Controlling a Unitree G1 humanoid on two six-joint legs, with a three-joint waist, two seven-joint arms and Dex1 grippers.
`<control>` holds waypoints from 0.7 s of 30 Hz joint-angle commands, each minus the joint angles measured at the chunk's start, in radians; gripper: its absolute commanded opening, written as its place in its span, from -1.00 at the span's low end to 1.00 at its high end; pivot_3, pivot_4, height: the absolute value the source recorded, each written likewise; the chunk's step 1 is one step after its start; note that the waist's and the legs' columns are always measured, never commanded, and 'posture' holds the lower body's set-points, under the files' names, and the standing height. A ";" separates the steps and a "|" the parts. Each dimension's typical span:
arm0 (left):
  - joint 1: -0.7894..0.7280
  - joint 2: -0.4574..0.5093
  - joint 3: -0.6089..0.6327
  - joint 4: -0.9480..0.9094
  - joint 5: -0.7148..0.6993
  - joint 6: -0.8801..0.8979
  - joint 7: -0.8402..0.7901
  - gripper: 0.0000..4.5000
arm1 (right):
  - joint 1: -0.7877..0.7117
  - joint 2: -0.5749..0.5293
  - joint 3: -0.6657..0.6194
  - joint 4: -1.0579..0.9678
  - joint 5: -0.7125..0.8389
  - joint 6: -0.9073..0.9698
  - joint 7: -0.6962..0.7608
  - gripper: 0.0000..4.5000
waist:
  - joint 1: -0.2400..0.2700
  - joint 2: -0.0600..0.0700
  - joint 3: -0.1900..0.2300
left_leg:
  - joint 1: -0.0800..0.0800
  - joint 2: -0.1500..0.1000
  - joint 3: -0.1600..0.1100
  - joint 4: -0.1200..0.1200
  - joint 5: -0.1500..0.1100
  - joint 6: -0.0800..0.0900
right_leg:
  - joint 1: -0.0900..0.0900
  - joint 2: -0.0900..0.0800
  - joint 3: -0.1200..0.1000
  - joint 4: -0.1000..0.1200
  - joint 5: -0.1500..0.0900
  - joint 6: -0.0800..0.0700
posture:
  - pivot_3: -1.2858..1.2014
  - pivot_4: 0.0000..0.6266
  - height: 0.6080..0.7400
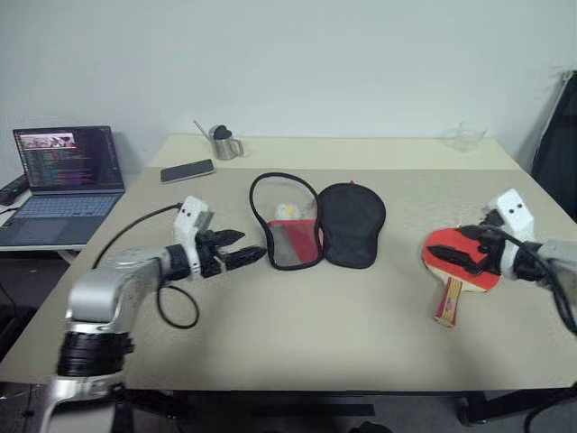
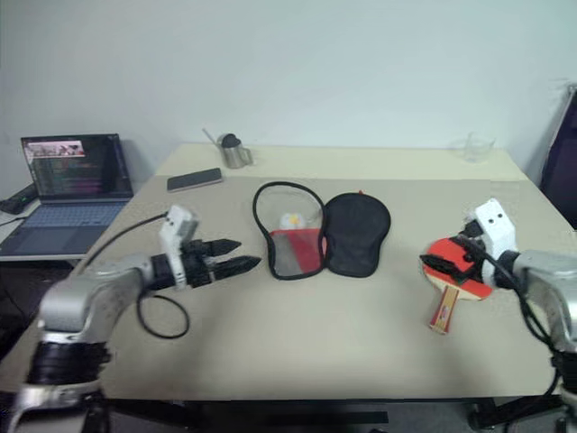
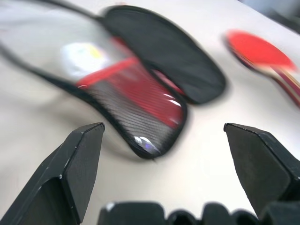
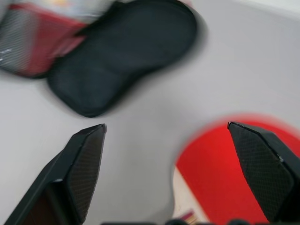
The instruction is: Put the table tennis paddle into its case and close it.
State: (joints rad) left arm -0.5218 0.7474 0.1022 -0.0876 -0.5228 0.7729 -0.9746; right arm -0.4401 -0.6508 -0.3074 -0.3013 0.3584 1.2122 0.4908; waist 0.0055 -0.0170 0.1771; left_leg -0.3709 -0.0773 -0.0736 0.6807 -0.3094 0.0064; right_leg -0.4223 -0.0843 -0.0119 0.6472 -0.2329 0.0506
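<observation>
While the case (image 1: 317,223) lay unzipped and spread flat at the middle of the table (image 1: 361,334), its black half sat on the right and its red mesh half on the left, with a small white-yellow charm (image 1: 286,211) inside. The paddle (image 1: 458,262) rested red face up well to its right. The left gripper (image 1: 243,248) hovered just left of the case with fingers apart. The right gripper (image 1: 464,245) hung over the paddle, fingers spread wide, gripping nothing.
</observation>
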 commanded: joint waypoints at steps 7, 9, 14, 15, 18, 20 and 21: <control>-0.106 -0.075 -0.139 0.056 0.058 -0.144 -0.086 0.98 | -0.031 0.394 -0.058 -0.386 -0.229 0.402 -0.469 1.00 | 0.003 0.005 -0.003 | 0.000 0.000 -0.001 0.000 0.000 0.000 | -0.001 0.001 0.000 0.001 0.001 -0.001 | 0.03 -0.52 1.00; -0.118 -0.086 -0.146 0.072 0.057 -0.143 -0.092 0.98 | -0.016 0.424 -0.059 -0.411 -0.296 0.402 -0.544 1.00 | 0.001 0.005 -0.003 | 0.000 -0.001 0.000 0.000 0.000 0.000 | -0.001 0.002 0.001 0.001 0.001 -0.001 | 0.03 -0.52 1.00; -0.145 -0.099 -0.161 0.112 0.069 -0.144 -0.095 0.98 | 0.022 0.500 -0.056 -0.430 -0.381 0.402 -0.628 1.00 | -0.008 0.005 -0.003 | 0.001 0.000 0.000 0.000 0.000 0.000 | -0.001 0.003 0.001 0.002 0.001 -0.001 | 0.03 -0.52 1.00; -0.147 -0.101 -0.164 0.114 0.071 -0.143 -0.096 0.98 | 0.022 0.528 -0.064 -0.423 -0.392 0.402 -0.637 1.00 | -0.009 0.005 -0.003 | 0.001 0.000 0.000 0.000 0.000 0.000 | -0.001 0.004 0.002 0.003 0.001 -0.001 | 0.03 -0.52 1.00; -0.152 -0.104 -0.167 0.115 0.069 -0.137 -0.097 0.98 | 0.004 0.587 -0.067 -0.403 -0.406 0.402 -0.642 1.00 | -0.015 0.005 -0.003 | 0.003 0.000 0.002 -0.001 0.000 0.000 | -0.001 0.004 0.003 0.003 0.001 -0.001 | 0.03 -0.52 1.00; -0.156 -0.106 -0.169 0.118 0.071 -0.136 -0.096 0.98 | -0.018 0.624 -0.072 -0.388 -0.412 0.402 -0.644 1.00 | -0.021 0.005 -0.003 | 0.004 0.000 0.002 -0.001 0.000 0.000 | -0.001 0.004 0.003 0.004 0.001 -0.001 | 0.03 -0.52 1.00; -0.158 -0.107 -0.170 0.119 0.072 -0.137 -0.096 0.98 | -0.025 0.635 -0.074 -0.382 -0.415 0.402 -0.643 1.00 | -0.023 0.005 -0.003 | 0.004 0.001 0.002 -0.001 0.000 0.000 | -0.001 0.005 0.003 0.005 0.001 -0.001 | 0.03 -0.52 1.00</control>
State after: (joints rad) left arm -0.6505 0.6384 -0.0777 0.0450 -0.4514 0.6456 -1.0628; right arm -0.4399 -0.0182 -0.3729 -0.6680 -0.0523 1.6072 -0.1495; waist -0.0176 -0.0116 0.1738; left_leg -0.3666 -0.0769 -0.0713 0.6800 -0.3091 0.0068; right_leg -0.4230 -0.0793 -0.0092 0.6524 -0.2318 0.0498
